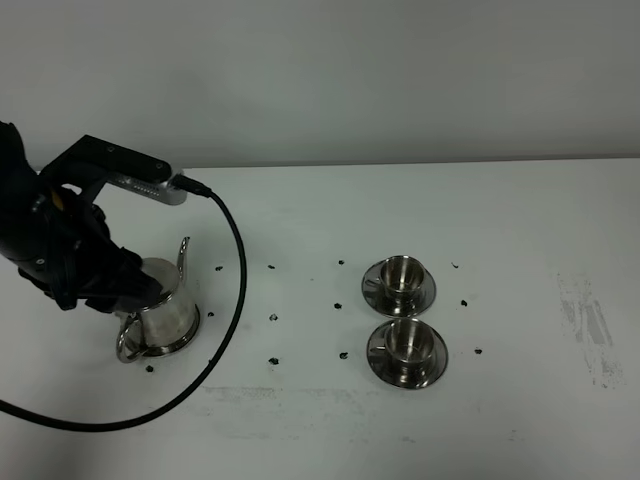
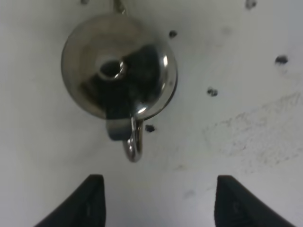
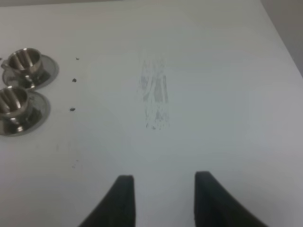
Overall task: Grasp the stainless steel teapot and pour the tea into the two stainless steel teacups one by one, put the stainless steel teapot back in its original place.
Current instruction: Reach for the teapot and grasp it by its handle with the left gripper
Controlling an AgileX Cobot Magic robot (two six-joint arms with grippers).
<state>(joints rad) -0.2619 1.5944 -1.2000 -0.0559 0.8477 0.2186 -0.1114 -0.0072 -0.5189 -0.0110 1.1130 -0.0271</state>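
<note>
Teapot [image 2: 118,66] upright on table [image 1: 420,200], left jaws apart above

Light: even, diffuse, overhead; white worktop [image 1: 500,220] bright, slightly washed out. Shadows: faint, short, soft-edged beneath teapot [image 1: 170,315]. Glare: small white highlights on teapot lid, dark reflection across it. Focus: high view fairly sharp; both wrist views soft and grainy.
</note>
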